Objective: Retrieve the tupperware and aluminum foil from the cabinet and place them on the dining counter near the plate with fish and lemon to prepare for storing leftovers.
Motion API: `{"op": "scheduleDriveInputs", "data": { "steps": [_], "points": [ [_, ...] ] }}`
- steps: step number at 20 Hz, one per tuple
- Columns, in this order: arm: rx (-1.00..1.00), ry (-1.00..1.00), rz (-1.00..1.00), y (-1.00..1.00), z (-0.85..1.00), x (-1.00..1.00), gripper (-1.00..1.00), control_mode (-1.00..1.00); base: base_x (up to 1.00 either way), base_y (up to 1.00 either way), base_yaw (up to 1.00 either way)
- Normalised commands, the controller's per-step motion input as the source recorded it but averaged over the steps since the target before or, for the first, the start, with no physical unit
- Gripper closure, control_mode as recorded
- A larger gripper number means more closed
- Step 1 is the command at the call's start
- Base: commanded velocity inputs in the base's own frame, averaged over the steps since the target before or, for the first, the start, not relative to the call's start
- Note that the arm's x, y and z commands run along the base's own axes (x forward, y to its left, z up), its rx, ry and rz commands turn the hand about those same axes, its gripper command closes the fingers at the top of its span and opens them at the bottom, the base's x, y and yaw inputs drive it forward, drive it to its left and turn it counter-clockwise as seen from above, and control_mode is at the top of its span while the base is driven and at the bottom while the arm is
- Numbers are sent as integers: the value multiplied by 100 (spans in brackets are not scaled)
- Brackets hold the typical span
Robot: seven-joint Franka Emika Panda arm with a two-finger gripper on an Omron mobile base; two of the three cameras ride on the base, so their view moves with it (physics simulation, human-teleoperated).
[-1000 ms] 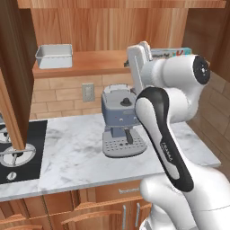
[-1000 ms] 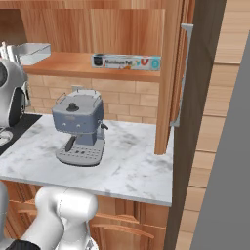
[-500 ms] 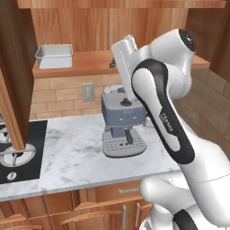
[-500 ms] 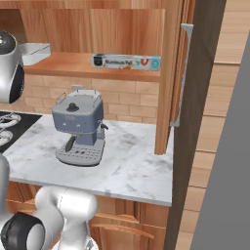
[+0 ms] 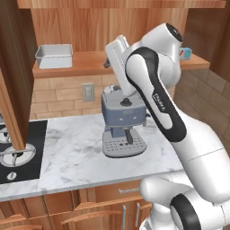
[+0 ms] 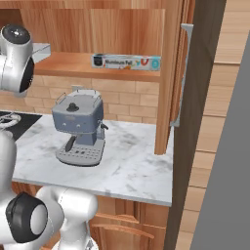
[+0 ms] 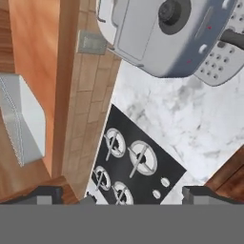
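Swung leftward since a moment ago, white robot arm (image 5: 157, 99) now raised over grey espresso machine (image 5: 122, 123). Open brown wooden cabinet (image 5: 85, 63) holding both items: long grey-white aluminium foil box (image 6: 126, 62) at shelf's right end, shallow pale grey tupperware tub (image 5: 54, 55) at left end. Gripper (image 7: 124, 194) spread wide, gripping nothing.

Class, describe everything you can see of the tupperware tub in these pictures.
The tupperware is a shallow, pale grey rectangular tub with rounded corners and a flared rim, plastic by its look. It has no lid and looks empty. It sits upright on the wooden shelf of the cabinet, toward the left end, touching nothing but the shelf.
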Motion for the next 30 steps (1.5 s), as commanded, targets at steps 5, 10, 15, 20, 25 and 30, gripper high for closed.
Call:
{"op": "scheduleDriveInputs", "data": {
  "steps": [5,10,15,20,25,30],
  "points": [
    [0,-2,5,13,-25,37,-100,-100,0,0,0],
    [0,-10,5,23,-7,30,-100,-100,0,0,0],
    [0,0,2,39,0,36,-100,-100,0,0,0],
    [0,0,0,25,1,27,-100,-100,0,0,0],
    [0,0,0,9,1,33,-100,-100,0,0,0],
    [0,-3,0,14,10,28,-100,-100,0,0,0]
  ]
}}
